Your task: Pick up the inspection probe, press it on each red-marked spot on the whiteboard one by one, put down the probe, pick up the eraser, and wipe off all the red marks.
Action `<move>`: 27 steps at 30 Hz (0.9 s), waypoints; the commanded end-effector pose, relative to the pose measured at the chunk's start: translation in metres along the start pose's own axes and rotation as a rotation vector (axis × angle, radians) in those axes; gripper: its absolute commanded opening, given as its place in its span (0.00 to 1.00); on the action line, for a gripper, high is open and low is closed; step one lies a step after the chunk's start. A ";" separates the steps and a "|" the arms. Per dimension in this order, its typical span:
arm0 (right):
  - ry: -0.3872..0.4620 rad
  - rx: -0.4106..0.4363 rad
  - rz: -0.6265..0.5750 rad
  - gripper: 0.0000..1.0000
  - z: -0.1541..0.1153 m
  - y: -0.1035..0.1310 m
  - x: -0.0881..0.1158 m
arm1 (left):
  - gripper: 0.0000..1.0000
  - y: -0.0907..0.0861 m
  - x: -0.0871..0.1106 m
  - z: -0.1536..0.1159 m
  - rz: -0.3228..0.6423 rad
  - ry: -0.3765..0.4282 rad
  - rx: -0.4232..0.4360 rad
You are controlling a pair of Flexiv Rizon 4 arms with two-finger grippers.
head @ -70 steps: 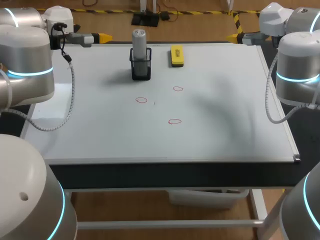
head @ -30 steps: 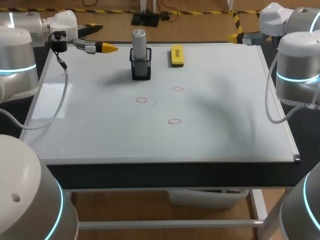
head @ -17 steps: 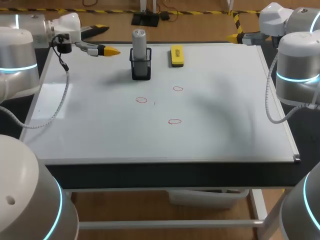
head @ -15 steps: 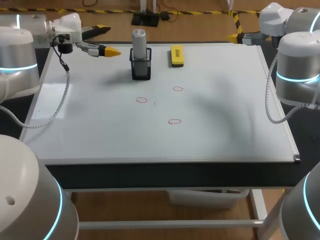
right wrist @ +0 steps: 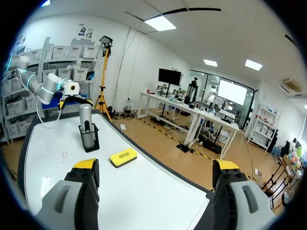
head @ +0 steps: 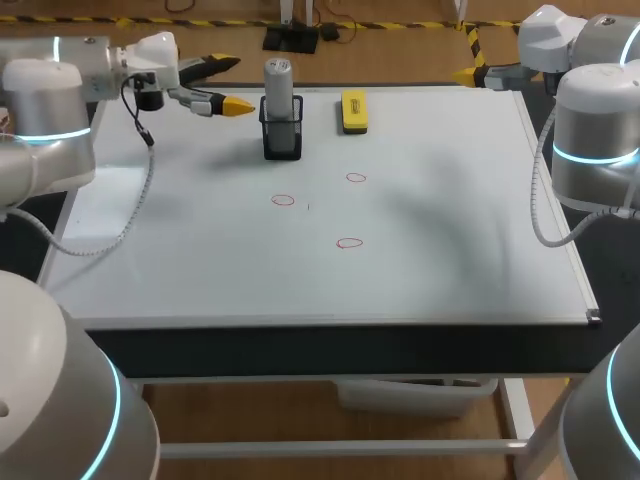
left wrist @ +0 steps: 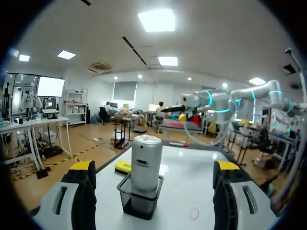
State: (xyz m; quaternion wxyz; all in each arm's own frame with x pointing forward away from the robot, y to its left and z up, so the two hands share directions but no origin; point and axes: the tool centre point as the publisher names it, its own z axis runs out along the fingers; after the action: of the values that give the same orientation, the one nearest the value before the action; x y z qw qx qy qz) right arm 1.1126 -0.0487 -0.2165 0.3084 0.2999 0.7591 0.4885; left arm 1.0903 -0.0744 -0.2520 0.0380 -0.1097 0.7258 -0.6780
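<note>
Left arm (head: 45, 95): level along far edge, jaws released, just short of probe (head: 279, 95).
Right arm (head: 595, 110): far right corner, jaws released.
</note>
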 end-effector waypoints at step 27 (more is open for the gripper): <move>0.000 0.001 0.000 1.00 0.000 0.000 0.000 | 1.00 0.018 -0.021 0.069 -0.018 0.111 0.082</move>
State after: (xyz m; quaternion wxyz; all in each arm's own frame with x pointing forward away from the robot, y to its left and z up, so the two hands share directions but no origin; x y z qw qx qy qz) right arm 1.1126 -0.0487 -0.2165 0.3084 0.2999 0.7591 0.4885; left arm 1.1150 -0.1297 -0.2723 -0.0013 -0.0802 0.6983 -0.7113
